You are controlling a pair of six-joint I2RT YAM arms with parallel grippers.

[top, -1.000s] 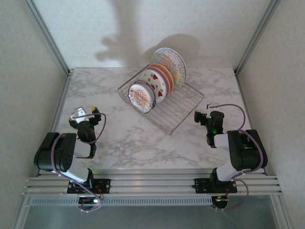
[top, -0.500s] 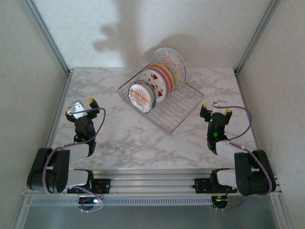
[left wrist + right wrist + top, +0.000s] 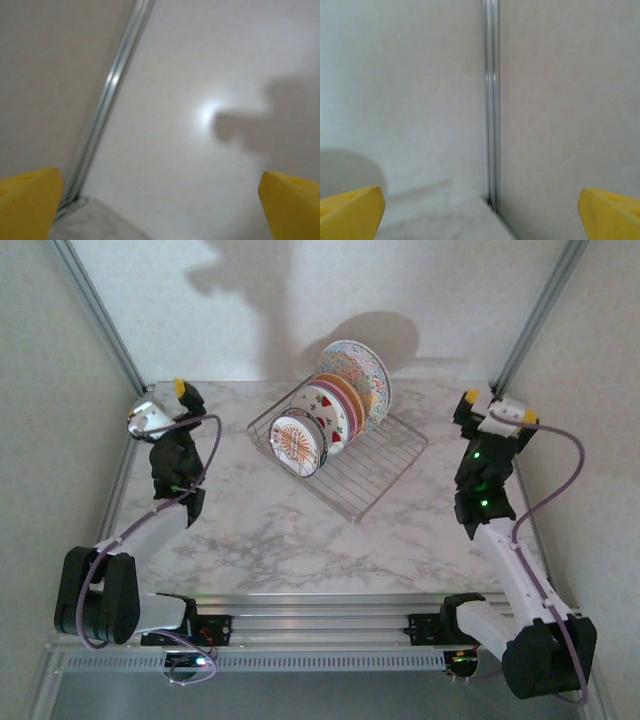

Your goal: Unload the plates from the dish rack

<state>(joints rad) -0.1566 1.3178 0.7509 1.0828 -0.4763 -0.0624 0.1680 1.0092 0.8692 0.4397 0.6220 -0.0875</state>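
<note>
1. Top view: your dish rack (image 3: 385,480) sits just above centre frame, skewed on the marble table (image 3: 270,535), with one corner aimed at the bottom edge.
2. About six plates stand on edge in the rack's upper-left half, in a row climbing toward the upper right.
3. Order of the clearest ones from the lower-left end:
   - the small sunburst plate (image 3: 297,443);
   - the fruit-motif plate (image 3: 332,412);
   - the yellow-orange plate (image 3: 355,400), of which you see only a rim sliver;
   - the large pastel plate (image 3: 360,368), the tallest, at the far end.
4. The rack's lower-right half is bare wire.
5. Your left gripper (image 3: 162,400) is at the upper left of the frame, near the table's far-left corner. Its jaws are spread wide with nothing between them, and it is well apart from the rack.
6. Your right gripper (image 3: 498,408) is at the right of the frame, level with the plates and over the table's right edge. Its jaws are likewise spread and hold nothing, and it too is well apart from the rack.
7. Left wrist view:
   - The yellow fingertips (image 3: 27,200) sit in the two bottom corners, far apart.
   - Between them are pale wall and a metal post (image 3: 112,90) running diagonally at left.
   - A soft shadow (image 3: 260,130) falls at right, and a sliver of marble shows at the lower left.
8. Right wrist view:
   - The fingertips (image 3: 350,210) are again in the bottom corners.
   - A vertical corner post (image 3: 492,100) stands at centre, with marble at its foot.
</note>
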